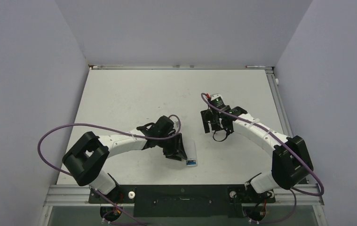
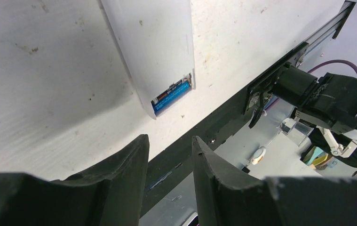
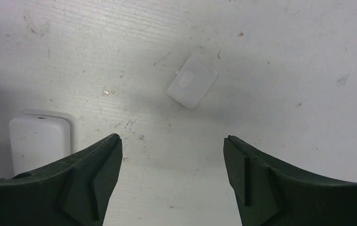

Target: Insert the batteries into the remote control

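The white remote control (image 1: 192, 149) lies back up on the table near the front. Its open compartment at the near end holds the blue battery (image 2: 172, 96) with the dark battery (image 2: 163, 95) beside it. My left gripper (image 2: 169, 137) is open and empty, just left of the remote in the top view (image 1: 177, 149). My right gripper (image 3: 172, 137) is open wide and empty over bare table, to the right and further back (image 1: 214, 125). The small loose white cover piece (image 3: 193, 81) lies ahead of its fingers. A rounded white end, apparently the remote's (image 3: 40, 141), shows by its left finger.
The black base rail (image 1: 181, 193) runs along the near table edge, close to the remote's battery end. White walls enclose the table on three sides. Purple cables loop off both arms.
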Robot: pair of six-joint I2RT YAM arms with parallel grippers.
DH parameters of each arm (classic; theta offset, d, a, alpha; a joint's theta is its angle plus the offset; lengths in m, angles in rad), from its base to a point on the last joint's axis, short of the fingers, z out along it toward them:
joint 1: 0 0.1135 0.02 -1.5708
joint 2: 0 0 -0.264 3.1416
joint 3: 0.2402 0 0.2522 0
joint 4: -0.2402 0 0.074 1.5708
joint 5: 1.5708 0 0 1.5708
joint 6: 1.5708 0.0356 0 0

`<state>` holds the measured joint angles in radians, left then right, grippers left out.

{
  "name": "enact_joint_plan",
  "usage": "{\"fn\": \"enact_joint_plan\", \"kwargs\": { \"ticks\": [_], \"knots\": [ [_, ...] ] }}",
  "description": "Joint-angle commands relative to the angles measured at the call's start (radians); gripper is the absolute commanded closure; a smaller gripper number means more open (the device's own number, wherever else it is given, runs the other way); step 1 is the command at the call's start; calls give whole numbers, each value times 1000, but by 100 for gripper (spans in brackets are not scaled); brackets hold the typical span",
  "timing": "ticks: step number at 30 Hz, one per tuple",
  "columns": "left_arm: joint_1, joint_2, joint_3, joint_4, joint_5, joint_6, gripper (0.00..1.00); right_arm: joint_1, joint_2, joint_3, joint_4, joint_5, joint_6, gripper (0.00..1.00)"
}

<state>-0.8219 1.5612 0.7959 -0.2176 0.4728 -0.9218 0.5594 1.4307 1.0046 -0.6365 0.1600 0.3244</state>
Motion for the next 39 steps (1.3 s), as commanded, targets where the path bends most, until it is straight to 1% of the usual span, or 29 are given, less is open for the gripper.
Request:
{"fn": "enact_joint_plan", "kwargs": {
  "ticks": [1,6,12,17,22,27,33,39],
  "knots": [
    [7,-77,45,-77,-14,53,64,-75,60,25,97,-183,-171,21],
    [33,-141,28,-119,0,90,63,-151,163,51,136,-303,-206,20],
    [80,-211,-5,-167,18,133,62,-209,262,113,163,-389,-226,20],
    [110,-268,-47,-171,30,138,61,-259,326,162,176,-431,-232,20],
    [120,-304,-69,-173,33,136,58,-273,380,187,174,-459,-235,20],
    [126,-322,-79,-171,33,133,57,-274,394,168,170,-479,-233,20],
    [127,-324,-88,-167,37,139,57,-274,361,116,159,-497,-221,21],
    [129,-322,-95,-159,41,144,57,-258,305,52,140,-450,-210,25]
  ]
}}
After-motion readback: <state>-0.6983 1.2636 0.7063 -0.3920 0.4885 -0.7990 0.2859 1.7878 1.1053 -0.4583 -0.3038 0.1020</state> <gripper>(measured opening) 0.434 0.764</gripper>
